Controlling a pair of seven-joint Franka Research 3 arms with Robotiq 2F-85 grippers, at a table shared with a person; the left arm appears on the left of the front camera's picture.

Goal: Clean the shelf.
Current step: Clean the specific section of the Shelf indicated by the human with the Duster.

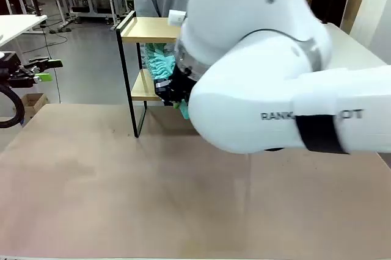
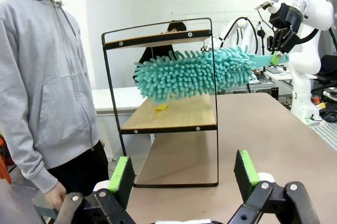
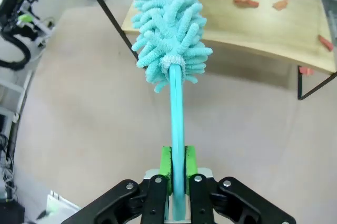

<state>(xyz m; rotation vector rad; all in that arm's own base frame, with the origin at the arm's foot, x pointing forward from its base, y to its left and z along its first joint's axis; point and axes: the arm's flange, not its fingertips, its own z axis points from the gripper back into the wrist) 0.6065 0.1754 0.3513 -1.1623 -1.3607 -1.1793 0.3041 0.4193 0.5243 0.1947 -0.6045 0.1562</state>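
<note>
Table (image 1: 183,199): brown top, bare across the near half; carries the shelf at the far side, at the middle.
Right arm (image 1: 275,77): white, reaching across the middle toward the shelf; hides much of it in the front view.
Person (image 2: 47,77): grey hoodie, standing just beside one end of the shelf; arm hanging down, apart from the frame.
Shelf (image 2: 179,113): upright on the table, two light wooden boards in a thin black frame; top board bare as far as visible.
Duster (image 2: 195,71): teal microfibre head on a flat teal handle; head inserted between the two boards, over the lower board. Contact with the wood: cannot tell.
Right gripper (image 3: 178,158): green pads pressed on the duster handle near its end, handle pinched upright between them.
Left gripper (image 2: 181,174): fingers spread wide, nothing between; well apart from the shelf, pointed at its open face.
Orange scraps (image 3: 246,2): several small bits lying on the board beyond and beside the duster head, not touched by it.
Yellow scrap (image 2: 161,107): on the lower board, under the duster head.
Done, as judged: duster gripped and brought into the shelf.
Remaining, as judged: most of the sweeping; scraps not yet off the board.
</note>
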